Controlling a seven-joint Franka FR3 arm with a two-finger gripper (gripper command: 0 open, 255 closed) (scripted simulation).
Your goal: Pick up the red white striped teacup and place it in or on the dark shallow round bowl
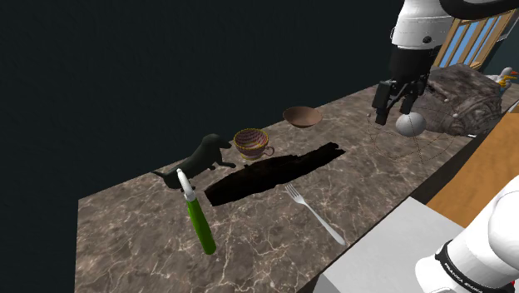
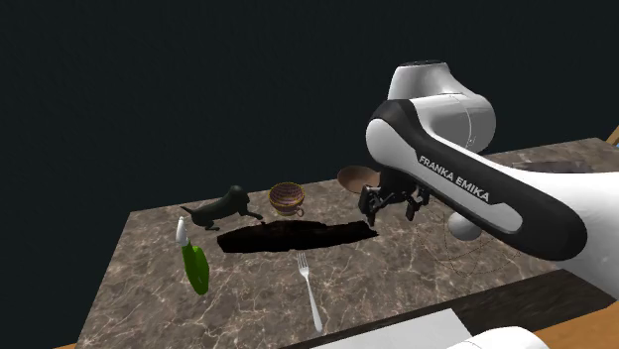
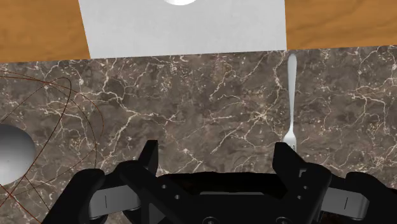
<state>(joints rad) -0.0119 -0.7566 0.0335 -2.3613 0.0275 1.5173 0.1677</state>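
Note:
The striped teacup [image 1: 252, 143] [image 2: 287, 198], banded in reddish and pale rings, stands upright on the marble table [image 1: 133, 241] near its far edge. The brown shallow round bowl [image 1: 302, 116] [image 2: 355, 178] sits a little to the shoulder view's right of the cup, apart from it. My black gripper [image 1: 394, 108] [image 2: 393, 204] [image 3: 216, 156] hangs above the table, well to the shoulder view's right of the bowl. Its fingers [image 3: 151, 158] stand wide apart with only bare marble between them.
A dark dog figurine [image 1: 204, 156] stands left of the cup and a green-handled utensil [image 1: 198, 218] lies nearer the front. A fork [image 1: 316, 215] [image 3: 291, 102] lies by the front edge. A grey sphere [image 1: 410, 125] [image 3: 13, 153] and a rocky lump [image 1: 466, 100] sit under the arm.

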